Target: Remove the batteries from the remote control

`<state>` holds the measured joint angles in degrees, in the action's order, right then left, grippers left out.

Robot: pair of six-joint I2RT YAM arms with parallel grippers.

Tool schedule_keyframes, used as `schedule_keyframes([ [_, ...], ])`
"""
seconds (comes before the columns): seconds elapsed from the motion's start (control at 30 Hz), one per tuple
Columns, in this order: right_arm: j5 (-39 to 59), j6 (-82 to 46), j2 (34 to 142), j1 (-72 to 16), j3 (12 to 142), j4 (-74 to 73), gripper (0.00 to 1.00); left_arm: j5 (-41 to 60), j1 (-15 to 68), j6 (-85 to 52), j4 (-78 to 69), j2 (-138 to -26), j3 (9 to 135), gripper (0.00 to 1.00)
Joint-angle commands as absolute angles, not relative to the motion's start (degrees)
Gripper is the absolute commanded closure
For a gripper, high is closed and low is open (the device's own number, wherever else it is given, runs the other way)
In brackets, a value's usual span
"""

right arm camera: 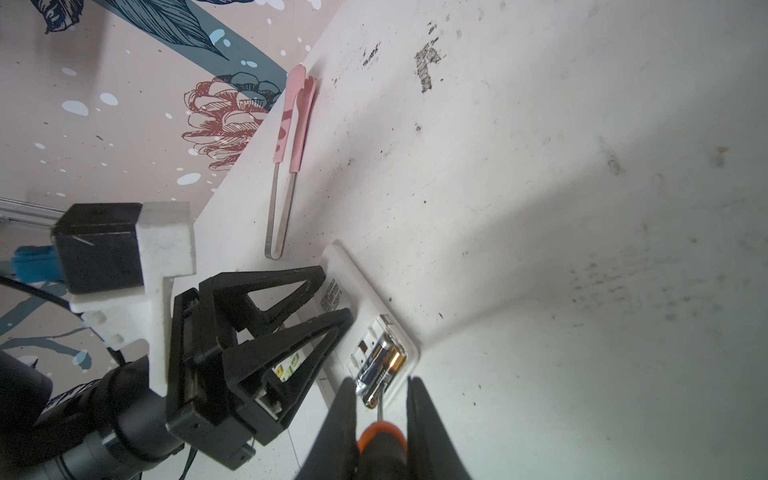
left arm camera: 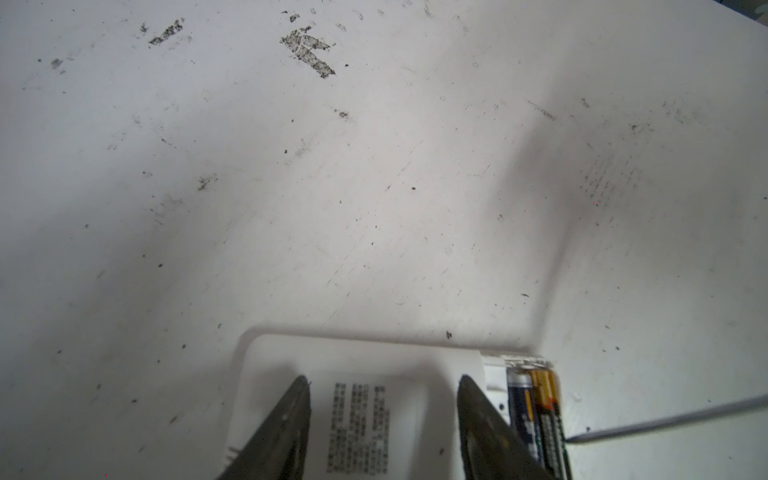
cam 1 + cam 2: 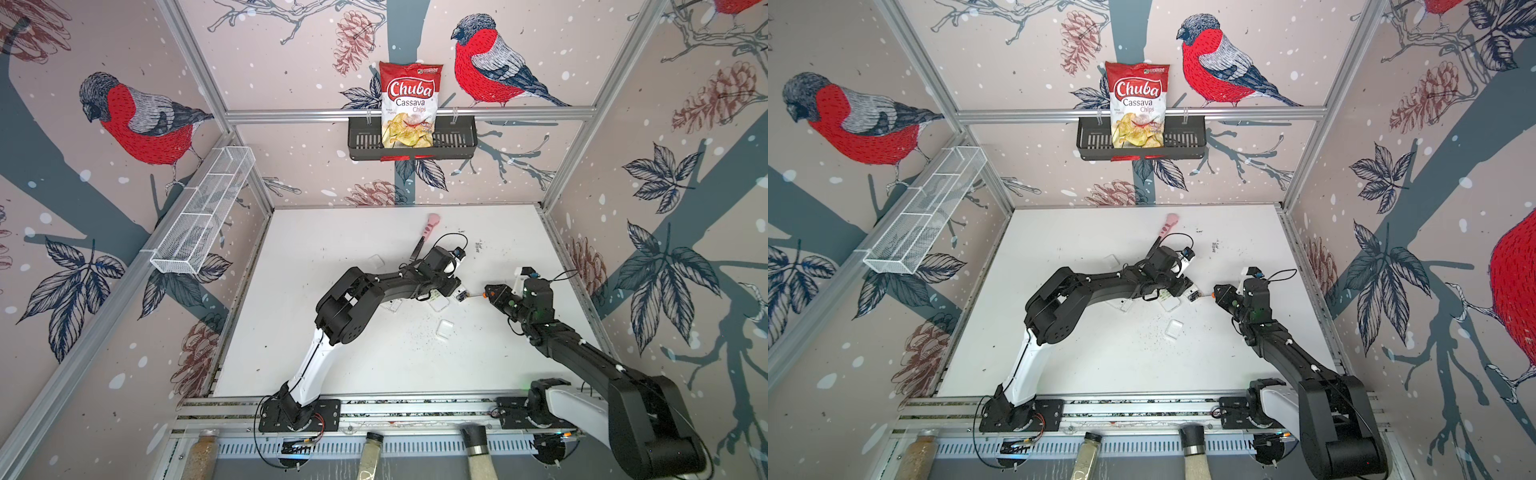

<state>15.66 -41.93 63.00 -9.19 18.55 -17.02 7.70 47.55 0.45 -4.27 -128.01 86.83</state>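
On the white surface (image 3: 395, 365), only wrist views show the batteries (image 1: 380, 365) lying crosswise in the remote control (image 2: 374, 357). Right claw (image 1: 381, 382) clenches the screwdriver (image 1: 380, 436); left claw (image 2: 384, 379) stands spread.

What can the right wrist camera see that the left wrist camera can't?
Only the right wrist view: the pink tongs, the left gripper seen from outside, and the orange-handled screwdriver in the right gripper. Only the left wrist view: most of the printed label on the remote. Both: the remote, its batteries, the screwdriver's shaft, the white table.
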Motion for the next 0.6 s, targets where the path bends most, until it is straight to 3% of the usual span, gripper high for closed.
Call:
schedule_keyframes([
  [0.0, 16.2, -41.0, 63.5, -9.3, 19.1, -17.1, 1.00, 7.5, 47.5, 0.0, 2.4, -128.3, 86.7, 0.44],
  [0.57, 15.4, -43.0, 66.6, -9.4, 18.3, -22.1, 1.00, 7.6, 47.5, -0.1, 2.6, -128.2, 86.9, 0.44],
])
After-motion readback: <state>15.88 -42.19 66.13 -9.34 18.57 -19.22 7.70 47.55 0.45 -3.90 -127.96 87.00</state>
